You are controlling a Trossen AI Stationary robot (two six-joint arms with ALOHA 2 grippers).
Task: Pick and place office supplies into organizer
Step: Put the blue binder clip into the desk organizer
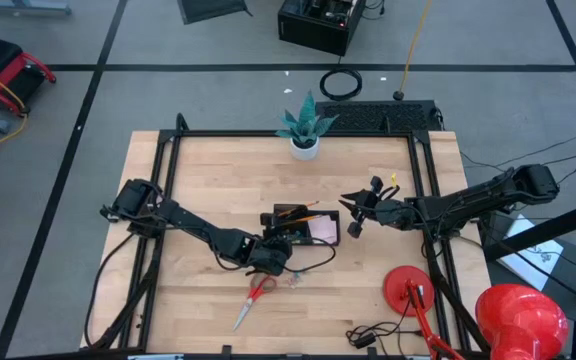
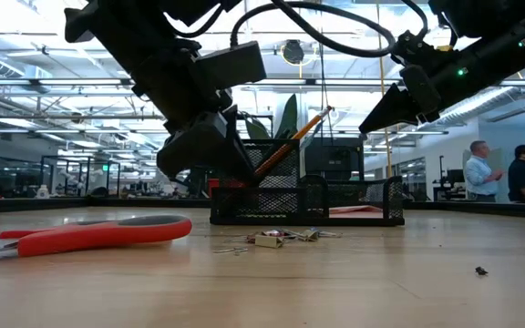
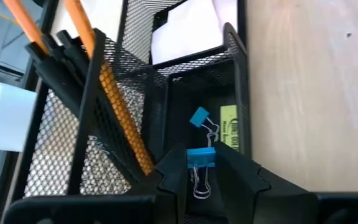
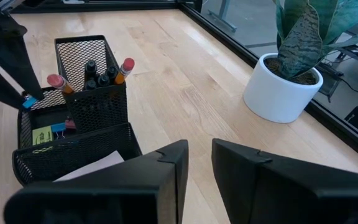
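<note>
Organizer [image 1: 303,224], a black mesh tray, sits mid-tabletop [image 1: 218,170] with pencils [image 3: 114,106] and pens [image 4: 98,73] upright in its tall cup and white notes [image 3: 188,31] in another bay. Left gripper [image 3: 201,177] hovers over the low compartment, its fingers closed on a blue binder clip [image 3: 200,158]; a second blue clip [image 3: 199,117] lies inside beside a yellow label [image 3: 229,127]. Scissors [image 1: 255,300] and small clips [image 2: 276,237] lie on the tabletop near the organizer. Right gripper [image 4: 197,155] hangs beside the organizer, narrowly parted, holding nothing
</note>
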